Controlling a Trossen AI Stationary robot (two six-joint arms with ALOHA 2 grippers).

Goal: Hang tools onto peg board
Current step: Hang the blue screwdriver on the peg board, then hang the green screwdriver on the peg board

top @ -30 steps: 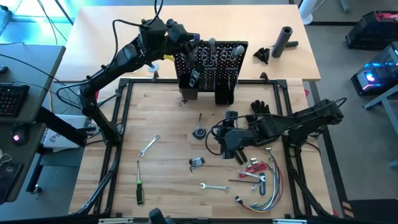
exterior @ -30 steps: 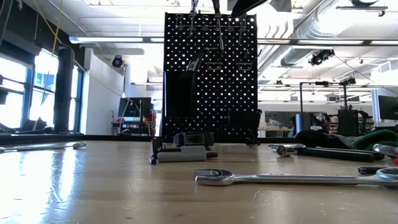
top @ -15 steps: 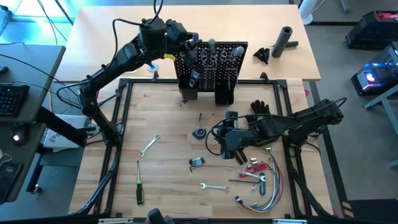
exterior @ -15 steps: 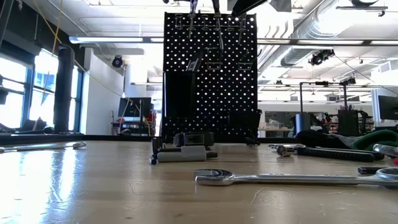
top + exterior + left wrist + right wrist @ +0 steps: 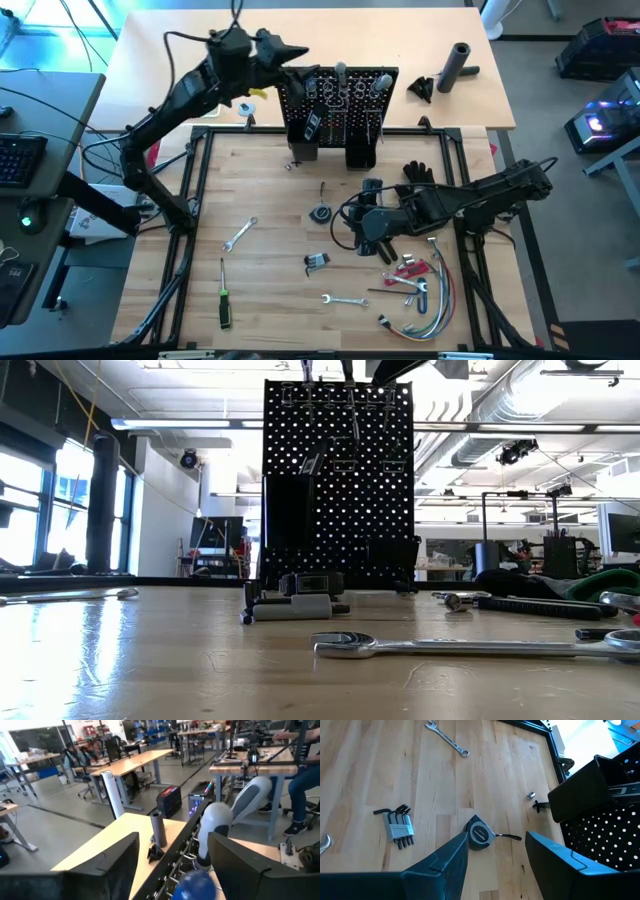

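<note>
Left end effector (image 5: 296, 50): released, beside peg board (image 5: 340, 110) top | Right end effector (image 5: 368, 232): released, above bench (image 5: 270, 270), near tape measure (image 5: 480, 834)

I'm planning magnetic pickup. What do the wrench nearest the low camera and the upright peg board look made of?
The long silver open-ended wrench looks like bare polished metal: bright and reflective. The black perforated peg board looks like dark-painted sheet metal, though plastic cannot be ruled out.
</note>
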